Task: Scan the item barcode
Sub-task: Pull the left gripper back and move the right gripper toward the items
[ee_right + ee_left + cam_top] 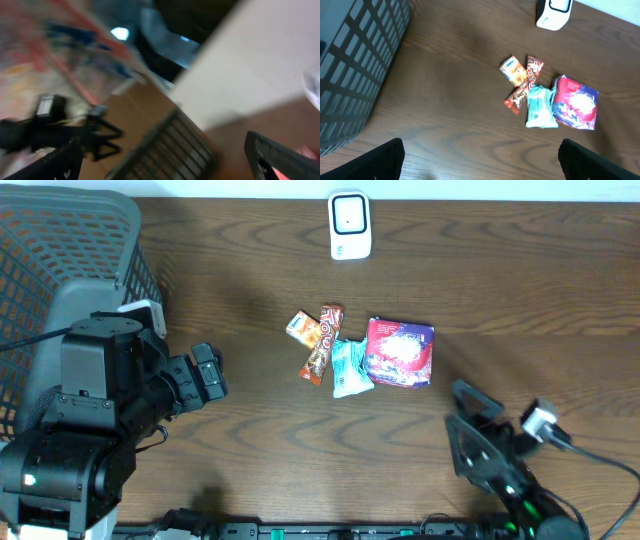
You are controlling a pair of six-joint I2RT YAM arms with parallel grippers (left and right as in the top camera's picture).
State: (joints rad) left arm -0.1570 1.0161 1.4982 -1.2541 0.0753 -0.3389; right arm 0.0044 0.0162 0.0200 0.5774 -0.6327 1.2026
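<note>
Currently four snack packets lie clustered mid-table: one small orange packet (302,327), one brown-red bar (324,343), one teal packet (349,369), one red-purple pouch (401,352). The bar touches the orange packet and the teal packet, and the teal packet meets the pouch's left edge. One white scanner (349,225) stands near the far table (500,280) edge, well apart from the cluster. One grey basket (60,250) fills the far-left corner. Bare wood is open on every side of the cluster. The left gripper (208,372) hovers left of the cluster, fingers (385,160) wide apart, empty. The right gripper (462,425) sits near the front-right edge, fingers spread, empty. Barcodes are too small to make out.
</note>
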